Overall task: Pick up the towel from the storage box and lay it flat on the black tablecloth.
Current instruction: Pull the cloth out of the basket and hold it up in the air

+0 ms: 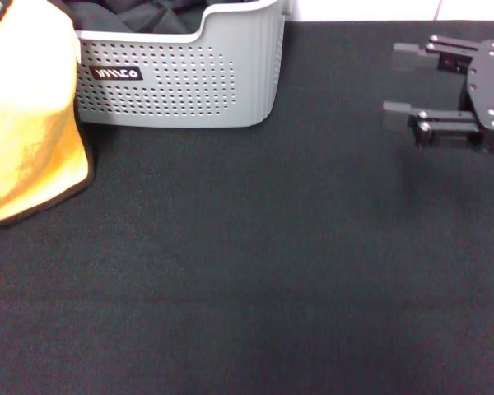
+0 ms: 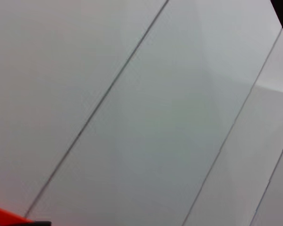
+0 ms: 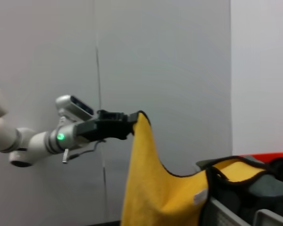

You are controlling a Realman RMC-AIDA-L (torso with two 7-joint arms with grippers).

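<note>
Towel [image 3: 146, 188]: yellow-orange, black-edged, hanging in the air from one top corner. That corner is pinched in the left gripper [image 3: 132, 126], fingers closed on the cloth. From there the fabric drapes down, and its far end trails over the rim of the storage box [image 3: 236, 214], where the small white label shows. In the head view the towel [image 1: 29, 115] fills the left edge, hanging in front of the box's left end, its lower hem low near the black tablecloth [image 1: 255, 280]; contact not clear.

Left arm: seen from the right wrist camera, stretched out roughly level, raised well above the box, a green light on its wrist. Left wrist camera sees pale wall panels only.

Storage box [image 1: 189, 78]: grey, perforated, black label with white lettering, at the far left of the tablecloth; dark garments [image 1: 132, 16] inside.

Right gripper [image 1: 403, 86]: off to the far right above the tablecloth, well apart from towel and box, fingers spread, holding nothing.
</note>
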